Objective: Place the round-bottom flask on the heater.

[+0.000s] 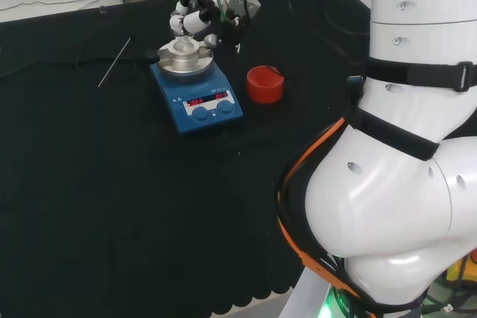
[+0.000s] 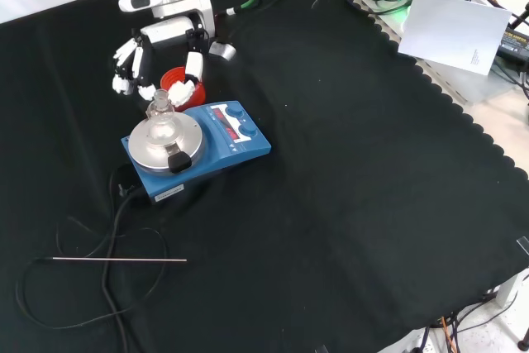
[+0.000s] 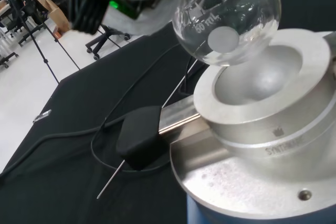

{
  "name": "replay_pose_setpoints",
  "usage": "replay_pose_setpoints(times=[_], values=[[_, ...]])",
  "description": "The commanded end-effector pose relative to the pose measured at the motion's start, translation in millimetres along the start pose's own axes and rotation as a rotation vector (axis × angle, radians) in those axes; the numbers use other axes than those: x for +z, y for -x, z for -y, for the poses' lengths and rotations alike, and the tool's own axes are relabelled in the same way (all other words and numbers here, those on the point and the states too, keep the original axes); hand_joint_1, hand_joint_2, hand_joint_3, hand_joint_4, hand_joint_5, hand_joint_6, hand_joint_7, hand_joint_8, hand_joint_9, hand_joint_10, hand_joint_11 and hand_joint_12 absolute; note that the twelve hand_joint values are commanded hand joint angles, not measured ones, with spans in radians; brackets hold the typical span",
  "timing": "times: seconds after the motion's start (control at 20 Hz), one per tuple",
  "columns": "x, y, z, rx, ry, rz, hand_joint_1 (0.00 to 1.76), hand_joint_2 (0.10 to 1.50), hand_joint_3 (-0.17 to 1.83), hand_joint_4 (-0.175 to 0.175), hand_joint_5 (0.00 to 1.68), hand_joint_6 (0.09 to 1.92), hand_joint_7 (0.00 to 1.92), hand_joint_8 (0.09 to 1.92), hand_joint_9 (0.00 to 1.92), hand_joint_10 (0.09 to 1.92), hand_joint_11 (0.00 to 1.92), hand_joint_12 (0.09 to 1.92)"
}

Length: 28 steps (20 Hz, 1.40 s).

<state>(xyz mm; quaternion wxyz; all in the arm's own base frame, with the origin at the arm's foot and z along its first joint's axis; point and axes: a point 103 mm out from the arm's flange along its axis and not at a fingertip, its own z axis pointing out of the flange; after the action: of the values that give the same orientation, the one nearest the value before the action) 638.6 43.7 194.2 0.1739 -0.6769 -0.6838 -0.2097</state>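
Currently I log the hand [image 2: 161, 47] above the far side of the heater [image 2: 198, 148] in the front view, its fingers [image 2: 193, 66] hanging down, curled well inward, closed round the flask's neck. Round-bottom flask [image 3: 227, 17]: clear glass, its bulb at the hollow of the metal block [image 3: 273, 103] on the heater's plate; the wrist view shows the bulb at the hollow's rim (whether it is fully seated I cannot tell). In the front view the flask's neck [image 2: 159, 102] is held between the fingers. Short red cup [image 1: 264, 84]: on the cloth [image 2: 347, 204], to the heater's right in the head view. Thin metal rod [image 2: 120, 260]: lying flat, well apart, beside a black cable [image 2: 107, 287].
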Motion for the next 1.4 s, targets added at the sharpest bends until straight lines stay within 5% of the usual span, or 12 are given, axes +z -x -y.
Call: replay_pose_setpoints(times=[0.05, 1.4], values=[[10.5, -3.3, -1.8, 0.0, -0.021, -0.002, 1.12, 0.59, 0.86, 0.175, 1.21, 0.88, 0.54, 0.56, 0.7, 0.54, 0.38, 1.27], [29.0, 5.5, 1.4, 0.033, -0.034, 0.039, 1.12, 0.6, 0.83, 0.175, 1.2, 0.88, 0.54, 0.56, 0.7, 0.53, 0.39, 1.26]])
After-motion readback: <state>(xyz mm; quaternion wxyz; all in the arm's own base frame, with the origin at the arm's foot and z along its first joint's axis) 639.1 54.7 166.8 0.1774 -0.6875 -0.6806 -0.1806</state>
